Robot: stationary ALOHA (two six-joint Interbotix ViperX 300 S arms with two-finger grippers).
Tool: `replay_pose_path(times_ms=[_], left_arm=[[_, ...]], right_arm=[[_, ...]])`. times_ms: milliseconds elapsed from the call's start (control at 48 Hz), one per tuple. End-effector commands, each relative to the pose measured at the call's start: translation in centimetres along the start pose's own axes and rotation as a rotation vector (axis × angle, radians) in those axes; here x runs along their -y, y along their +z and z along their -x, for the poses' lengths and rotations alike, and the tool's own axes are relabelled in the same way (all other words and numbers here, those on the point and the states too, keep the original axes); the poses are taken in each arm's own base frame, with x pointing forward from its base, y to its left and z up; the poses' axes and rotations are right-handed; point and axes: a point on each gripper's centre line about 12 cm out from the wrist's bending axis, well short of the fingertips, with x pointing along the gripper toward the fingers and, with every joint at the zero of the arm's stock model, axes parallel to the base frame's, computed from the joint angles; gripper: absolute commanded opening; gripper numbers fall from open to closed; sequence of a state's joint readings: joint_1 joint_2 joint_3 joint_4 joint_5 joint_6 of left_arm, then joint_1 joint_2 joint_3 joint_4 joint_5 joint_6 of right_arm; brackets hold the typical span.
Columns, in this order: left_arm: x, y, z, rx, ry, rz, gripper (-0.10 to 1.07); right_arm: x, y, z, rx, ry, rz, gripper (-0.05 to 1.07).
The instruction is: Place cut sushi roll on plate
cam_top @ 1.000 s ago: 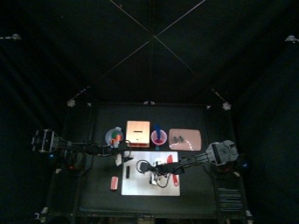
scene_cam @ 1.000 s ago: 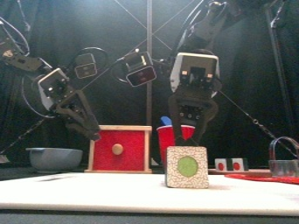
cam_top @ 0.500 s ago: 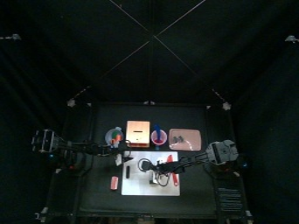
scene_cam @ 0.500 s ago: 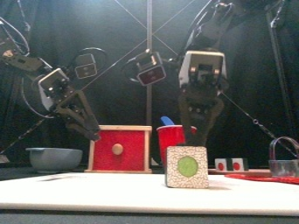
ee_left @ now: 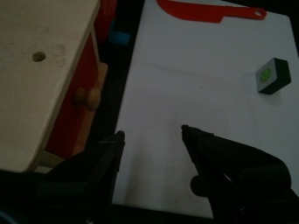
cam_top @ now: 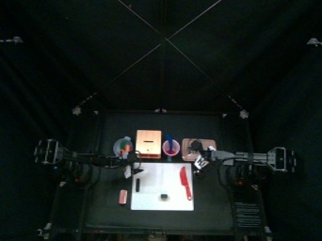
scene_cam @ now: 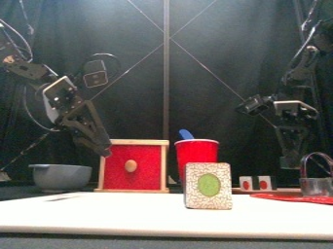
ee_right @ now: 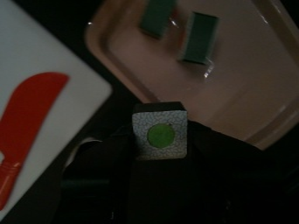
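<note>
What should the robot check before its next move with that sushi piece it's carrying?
1. Cut sushi roll sits between the jaws of the right gripper: ok.
2. Roll fully over the plate: cannot tell; the wrist view shows it at the plate's edge.
3. Bare room on the plate beside the two pieces already there: ok.
4. Left gripper open and apart, over the white board: ok.
5. Red knife lies on the board, away from the plate: ok.
</note>
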State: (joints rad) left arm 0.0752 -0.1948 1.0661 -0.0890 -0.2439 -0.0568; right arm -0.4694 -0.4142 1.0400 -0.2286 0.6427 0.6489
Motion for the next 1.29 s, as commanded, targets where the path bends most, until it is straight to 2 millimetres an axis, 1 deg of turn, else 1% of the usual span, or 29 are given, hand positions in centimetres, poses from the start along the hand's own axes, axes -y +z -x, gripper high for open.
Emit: replay_pose_path(times_ms=[0, 62, 83, 188, 271, 312, 354, 396, 417, 458, 479, 500, 562, 625, 667, 688, 708, 792, 833, 875, 958, 1062, 1188, 1229, 1271], left_arm=[[0.1, 0.8, -0.1, 0.023, -0.002, -0.002, 0.9], [0.0, 0.8, -0.1, 0.023, 0.0, -0.002, 0.9], [0.0, 0.9, -0.1, 0.025, 0.001, -0.001, 0.9], [0.0, 0.7, -0.1, 0.017, 0.001, -0.002, 0.9], [0.0, 0.8, -0.1, 0.016, 0.001, -0.001, 0.9], [0.0, 0.8, -0.1, 0.012, 0.0, -0.002, 0.9], [0.0, 0.7, -0.1, 0.009, 0.001, -0.001, 0.9], [0.0, 0.8, -0.1, 0.009, 0.001, -0.001, 0.9], [0.0, 0.8, -0.1, 0.011, 0.001, -0.001, 0.9], [0.0, 0.9, -0.1, 0.014, 0.001, -0.001, 0.9], [0.0, 1.0, -0.1, 0.016, 0.002, 0.001, 0.9], [0.0, 1.1, -0.1, 0.019, 0.001, 0.0, 0.9], [0.0, 1.4, -0.2, 0.025, 0.0, 0.0, 0.9], [0.1, 1.6, -0.2, 0.029, -0.001, -0.003, 0.9], [0.1, 1.7, -0.2, 0.032, -0.001, -0.003, 0.9], [0.1, 1.7, -0.2, 0.034, -0.001, -0.003, 0.9], [0.1, 1.7, -0.2, 0.034, -0.003, -0.006, 0.9], [0.2, 1.9, -0.3, 0.038, -0.003, -0.002, 0.9], [0.2, 1.9, -0.3, 0.038, -0.004, -0.002, 0.9], [0.2, 1.9, -0.3, 0.036, -0.005, -0.001, 0.9], [0.3, 1.9, -0.3, 0.036, -0.006, -0.004, 0.9], [0.3, 1.7, -0.3, 0.033, -0.006, -0.002, 0.9], [0.3, 1.5, -0.2, 0.027, -0.006, 0.0, 0.9], [0.3, 1.4, -0.2, 0.026, -0.006, -0.002, 0.9], [0.3, 1.4, -0.2, 0.026, -0.006, -0.002, 0.9]], right_arm=[[0.9, 1.2, -0.2, 0.055, 0.004, -0.047, 0.77], [2.0, 1.7, -0.7, 0.072, -0.003, -0.09, 0.85], [2.2, 1.9, -1.0, 0.079, -0.002, -0.094, 0.9], [2.0, 2.3, -1.7, 0.078, 0.001, -0.091, 1.03], [1.7, 2.5, -1.4, 0.071, -0.004, -0.088, 1.04], [1.3, 2.6, -0.5, 0.075, 0.0, -0.079, 1.04], [0.4, 2.6, 0.7, 0.085, 0.014, -0.051, 1.04], [-0.8, 2.7, 1.9, 0.106, 0.045, -0.021, 1.04], [-2.1, 2.7, 2.9, 0.125, 0.087, 0.012, 1.04], [-4.7, 2.6, 4.4, 0.153, 0.163, 0.074, 1.04], [-6.6, 2.3, 5.2, 0.163, 0.214, 0.126, 1.04], [-7.6, 2.2, 5.6, 0.169, 0.238, 0.154, 1.04], [-11.9, 1.0, 6.6, 0.164, 0.325, 0.281, 1.04], [-16.0, -0.4, 6.9, 0.141, 0.386, 0.371, 1.04], [-18.3, -1.1, 6.7, 0.112, 0.417, 0.4, 1.04], [-19.0, -1.3, 6.6, 0.102, 0.423, 0.408, 1.04], [-20.4, -1.7, 6.4, 0.081, 0.434, 0.422, 1.04], [-23.8, -2.5, 5.9, 0.052, 0.451, 0.47, 1.04], [-26.1, -3.0, 5.8, 0.049, 0.464, 0.511, 1.04], [-27.7, -3.3, 5.8, 0.055, 0.471, 0.542, 1.03], [-29.9, -3.7, 5.5, 0.065, 0.473, 0.588, 1.03], [-31.6, -4.0, 4.5, 0.07, 0.464, 0.623, 1.03], [-32.6, -4.3, 2.7, 0.064, 0.432, 0.655, 1.03], [-32.6, -4.3, 2.1, 0.059, 0.421, 0.654, 1.01], [-32.6, -4.4, 1.7, 0.05, 0.413, 0.656, 0.97]])
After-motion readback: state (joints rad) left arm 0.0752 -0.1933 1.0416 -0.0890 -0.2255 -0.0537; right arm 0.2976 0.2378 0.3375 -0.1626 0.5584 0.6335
